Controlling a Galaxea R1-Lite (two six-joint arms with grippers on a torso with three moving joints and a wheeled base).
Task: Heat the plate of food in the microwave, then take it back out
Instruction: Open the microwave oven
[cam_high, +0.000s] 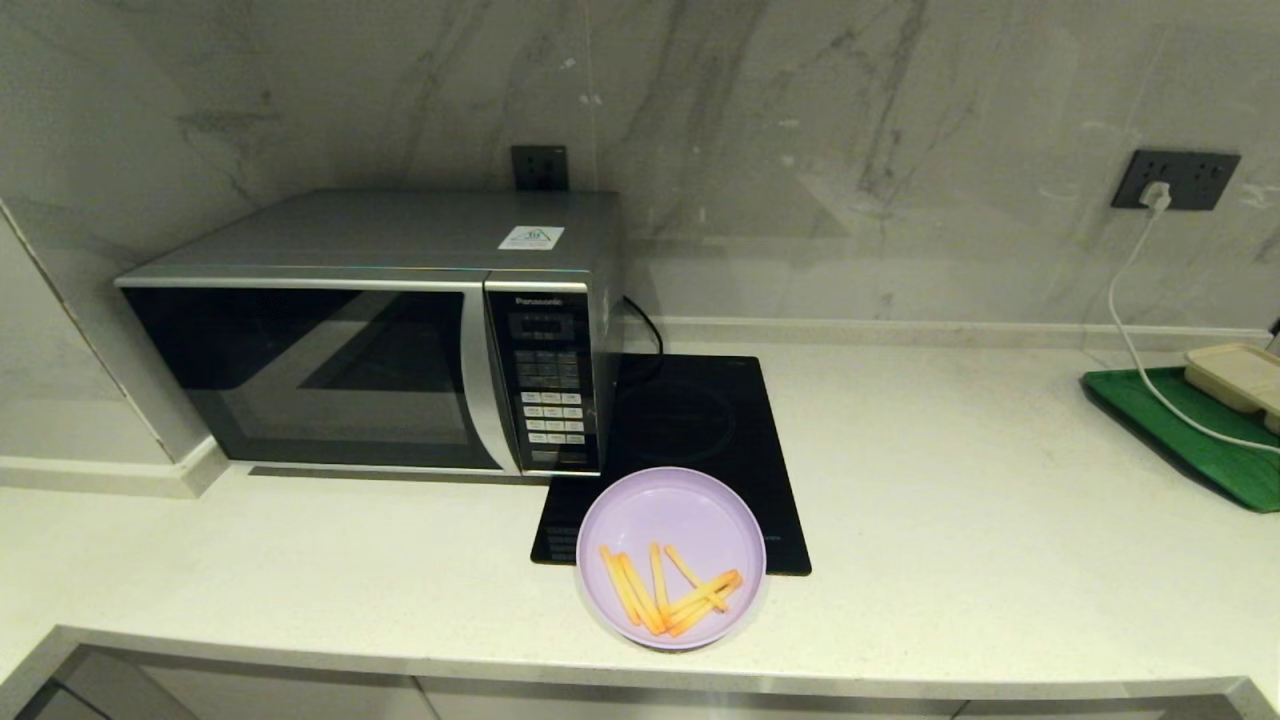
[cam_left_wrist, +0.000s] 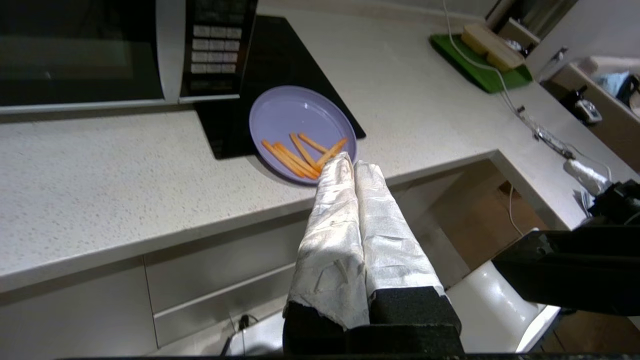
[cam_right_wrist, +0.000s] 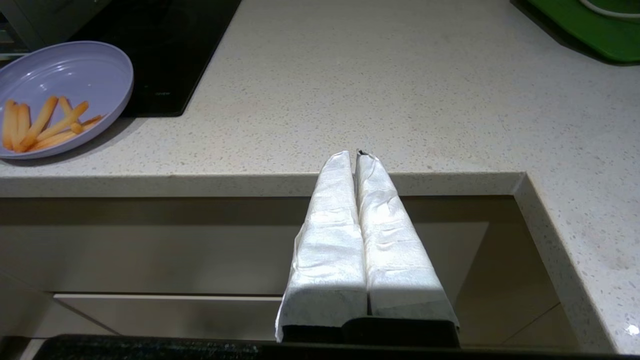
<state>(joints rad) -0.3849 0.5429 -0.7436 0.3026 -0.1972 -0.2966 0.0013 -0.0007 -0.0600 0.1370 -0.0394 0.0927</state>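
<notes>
Looking down from the head camera, I see the plate of food (cam_high: 671, 557) on the counter (cam_high: 950, 500) near its front edge, half on the black hob (cam_high: 700, 430), just right of the microwave (cam_high: 370, 335), whose door is closed. My left gripper (cam_left_wrist: 354, 162) hangs off the counter edge near the plate, jaws pressed together, empty. My right gripper (cam_right_wrist: 356, 155) waits above counter level just off the edge, also closed on nothing.

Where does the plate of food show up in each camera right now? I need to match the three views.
Head view: plate of food low in the centre, overlapping the front edge of the black hob.
Left wrist view: plate just above centre, beyond the shut left end effector.
Right wrist view: plate at the upper left edge.
Shared landmark: the hob's corner beside the plate.
</notes>
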